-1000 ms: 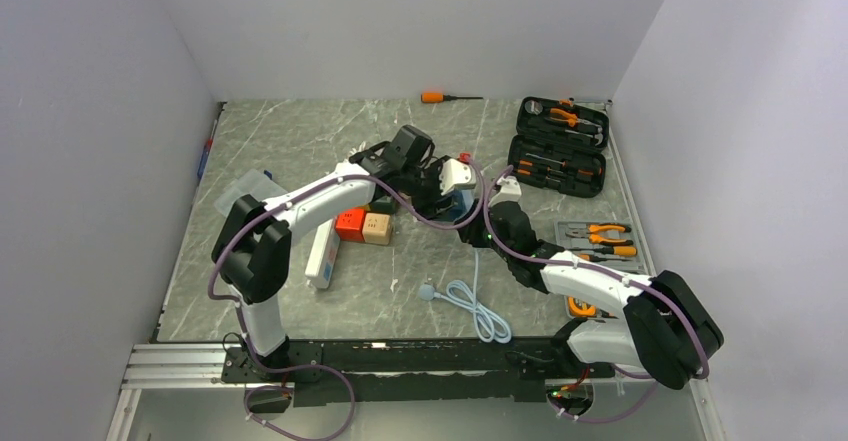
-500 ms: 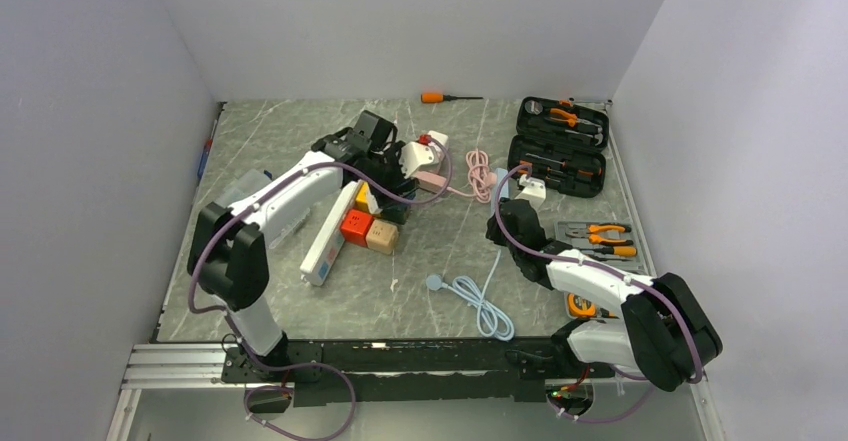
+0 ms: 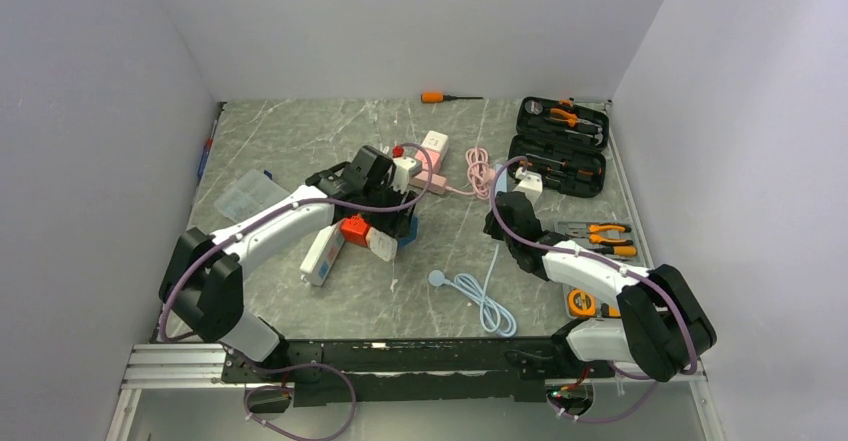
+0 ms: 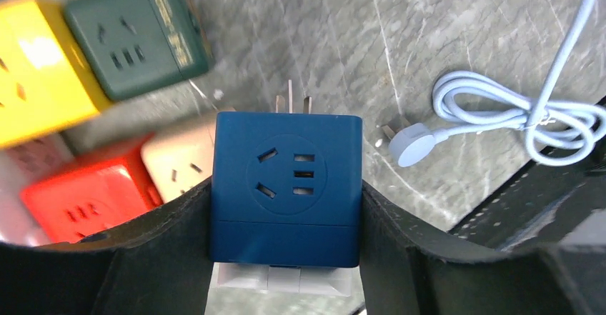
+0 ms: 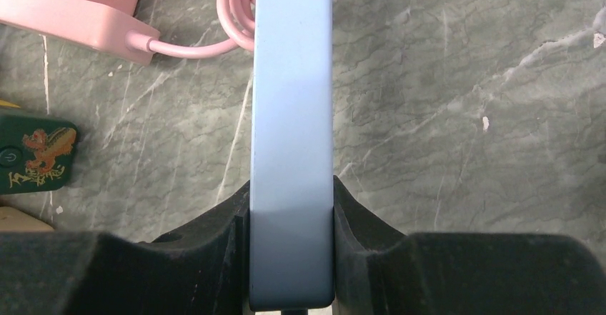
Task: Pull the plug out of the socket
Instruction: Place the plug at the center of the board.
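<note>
We find the left gripper (image 4: pixel 286 218) clamped on a dark blue plastic cube plug (image 4: pixel 286 158), prongs exposed; the right gripper (image 5: pixel 291 247) clamps a pale blue plastic socket strip (image 5: pixel 291 79).

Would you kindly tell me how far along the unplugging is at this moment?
Done: the blue cube plug shows its prongs bare, in no socket. In hand: the left gripper clamps the cube, the right gripper clamps the light blue power strip, the two well apart. Left: probably only setting both down.
</note>
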